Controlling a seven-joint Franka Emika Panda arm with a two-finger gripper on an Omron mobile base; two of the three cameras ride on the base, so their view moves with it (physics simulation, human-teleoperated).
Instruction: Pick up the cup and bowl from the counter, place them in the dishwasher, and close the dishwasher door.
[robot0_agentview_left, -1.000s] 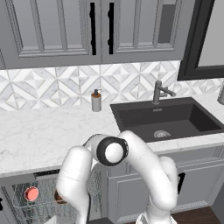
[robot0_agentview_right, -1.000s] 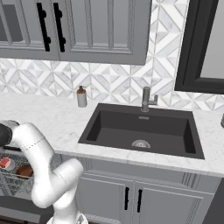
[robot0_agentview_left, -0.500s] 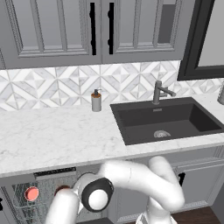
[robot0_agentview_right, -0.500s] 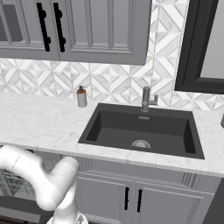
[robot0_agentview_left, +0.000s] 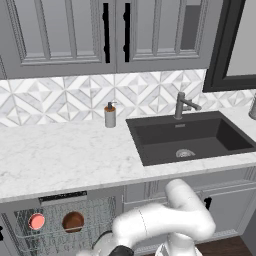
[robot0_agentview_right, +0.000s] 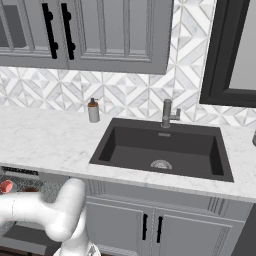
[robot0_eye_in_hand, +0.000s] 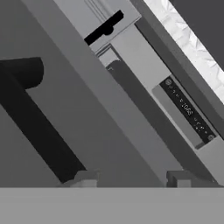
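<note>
Gripper (robot0_eye_in_hand: 131, 178) sits spread apart and empty against the door (robot0_eye_in_hand: 105, 131) by its handle (robot0_eye_in_hand: 35, 127); cup (robot0_agentview_left: 36, 221) and bowl (robot0_agentview_left: 73, 221) in the rack (robot0_agentview_left: 95, 212).

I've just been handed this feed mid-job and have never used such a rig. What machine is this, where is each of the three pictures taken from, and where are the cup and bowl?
The machine is a white arm on a base that drives. Two pictures come from cameras on that base, behind the arm to its left and right, both looking at one counter with a sink and a soap dispenser. The third camera sits on the hand, so it is tilted; its two fingers rise at the bottom, close to the dishwasher door and its black handle. Nothing shows between them. In the left picture the cup and bowl lie in the dishwasher rack below the counter.
</note>
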